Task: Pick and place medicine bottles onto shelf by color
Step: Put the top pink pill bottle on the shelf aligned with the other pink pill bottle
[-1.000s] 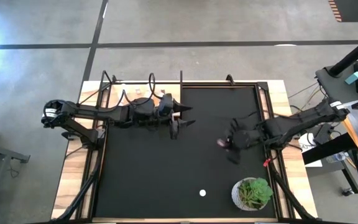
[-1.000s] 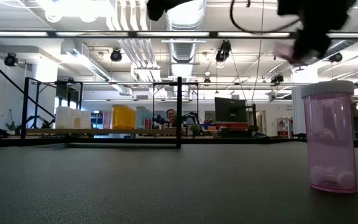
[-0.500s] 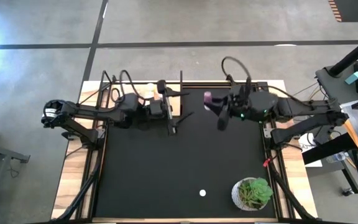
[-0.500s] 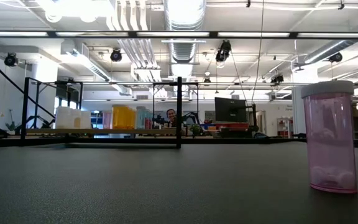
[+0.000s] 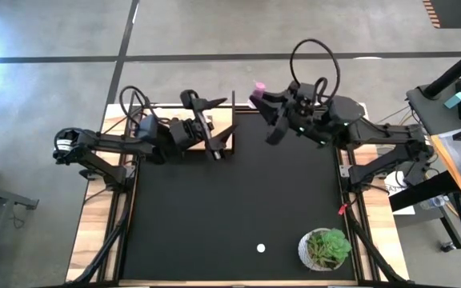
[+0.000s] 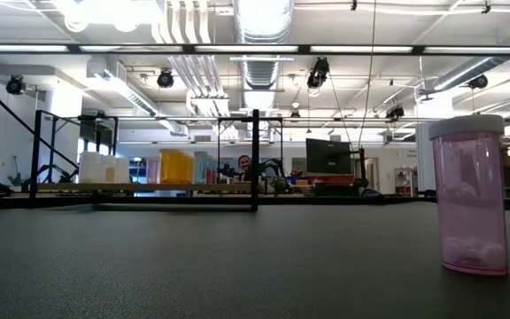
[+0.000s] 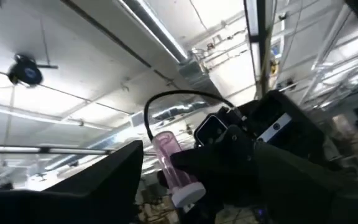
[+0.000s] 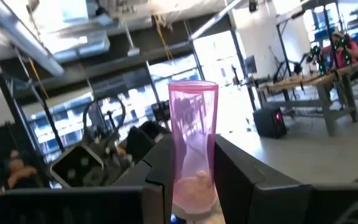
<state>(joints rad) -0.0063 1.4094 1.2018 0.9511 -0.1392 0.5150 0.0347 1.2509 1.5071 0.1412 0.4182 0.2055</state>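
My right gripper (image 5: pixel 264 100) is raised above the mat's far edge, tipped upward, and shut on a pink bottle (image 5: pixel 258 86). The bottle also shows in the right wrist view (image 8: pixel 192 137) and the left wrist view (image 7: pixel 169 163). My left gripper (image 5: pixel 219 128) is open and empty above the light-wood shelf (image 5: pixel 227 138) at the far left. Another pink, white-capped bottle (image 6: pixel 468 195) stands on its base on the black mat; from above only its cap (image 5: pixel 261 248) shows. White bottles (image 6: pixel 98 167) and orange bottles (image 6: pixel 175 166) stand on the shelf (image 6: pixel 149 188). My right gripper pinches the pink bottle between its two fingers (image 8: pixel 238 177), on the side wall (image 8: pixel 178 168) of the half nearer the white cap (image 7: pixel 183 196). The bottle stands across the fingers, its other end (image 8: pixel 192 87) sticking up above them. It is lifted clear of everything.
A green plant in a white pot (image 5: pixel 325 249) stands at the mat's near right corner. The shelf's thin black posts (image 6: pixel 255 159) rise at the far edge. The black mat (image 5: pixel 230 208) lies between the arms. People sit in the room beyond the table.
My right gripper has risen from the right middle of the mat and gone toward the far edge and the shelf, tipping upward, with the pink bottle in its hold. My left gripper has drawn back toward the far left, over the shelf, and tipped upward.
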